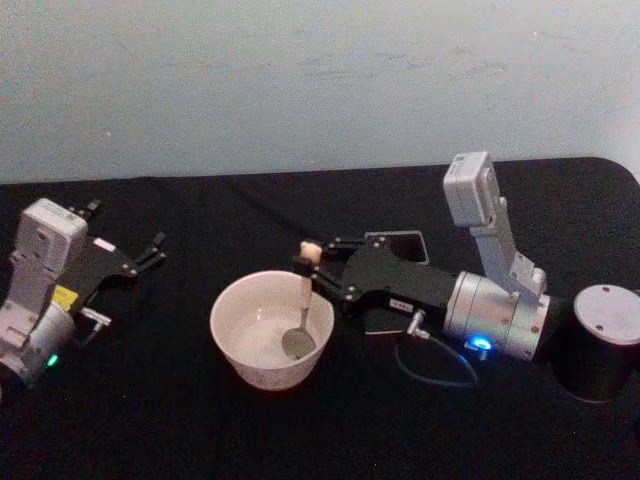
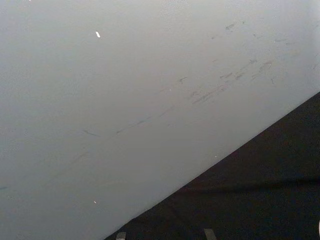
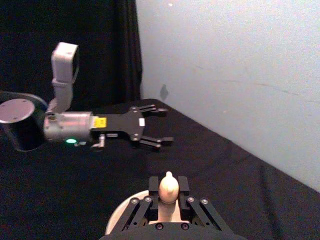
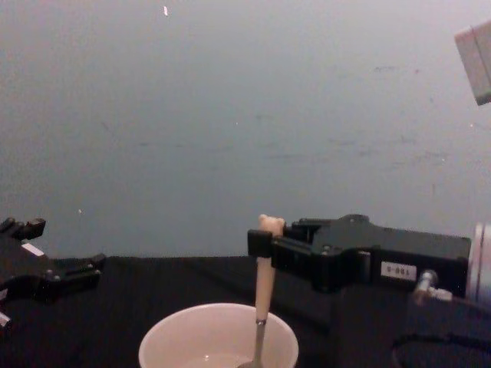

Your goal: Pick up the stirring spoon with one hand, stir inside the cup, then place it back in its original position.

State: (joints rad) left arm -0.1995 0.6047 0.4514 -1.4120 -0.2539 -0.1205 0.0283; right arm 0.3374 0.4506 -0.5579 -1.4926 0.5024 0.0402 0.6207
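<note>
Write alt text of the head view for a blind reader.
The right gripper holds the stirring spoon by its handle, bowl down inside the cup on a black table. The left gripper is open at the left; the dark holder stands behind the right gripper.

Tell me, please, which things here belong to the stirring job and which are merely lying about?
Belonging: wide round cream-white cup; cream-handled, bear-topped metal stirring spoon standing in it, held by the right gripper, jaws shut; dark grey square box-shaped holder behind that gripper.
Lying about: left gripper, parked open at the left; black table; plain pale wall behind.
</note>
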